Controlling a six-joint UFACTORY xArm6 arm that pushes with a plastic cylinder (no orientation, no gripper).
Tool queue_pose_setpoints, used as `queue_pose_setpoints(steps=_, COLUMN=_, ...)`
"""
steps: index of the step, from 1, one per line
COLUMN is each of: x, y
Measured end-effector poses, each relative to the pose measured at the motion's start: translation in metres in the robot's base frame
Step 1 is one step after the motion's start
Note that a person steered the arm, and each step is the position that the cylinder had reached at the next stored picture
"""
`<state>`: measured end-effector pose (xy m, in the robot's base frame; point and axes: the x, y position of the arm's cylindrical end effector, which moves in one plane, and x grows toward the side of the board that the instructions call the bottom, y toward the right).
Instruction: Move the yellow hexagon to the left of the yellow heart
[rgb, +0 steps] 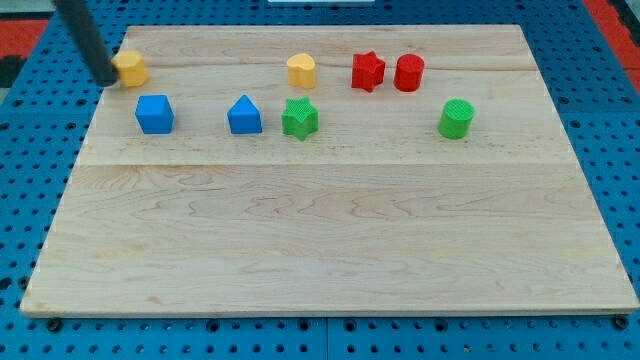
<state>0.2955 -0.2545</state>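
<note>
The yellow hexagon (131, 68) lies near the board's top left corner. My tip (108, 78) is at its left side, touching or nearly touching it. The rod slants up to the view's top left. The yellow heart (301, 70) lies far to the right of the hexagon, in the same row near the view's top, at mid-width.
A blue cube (154, 114) sits just below and right of the hexagon. A blue triangular block (244, 116) and a green star (299, 118) lie below the heart. A red star (367, 71), a red cylinder (408, 73) and a green cylinder (456, 119) lie to the right. The wooden board (320, 230) rests on a blue pegboard.
</note>
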Motion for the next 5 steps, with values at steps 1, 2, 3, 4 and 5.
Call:
queue_pose_setpoints(steps=1, x=-0.029, y=0.029)
queue_pose_setpoints(steps=2, x=-0.051, y=0.001)
queue_pose_setpoints(steps=3, x=-0.063, y=0.039)
queue_pose_setpoints(steps=4, x=-0.05, y=0.06)
queue_pose_setpoints(steps=5, x=-0.064, y=0.062)
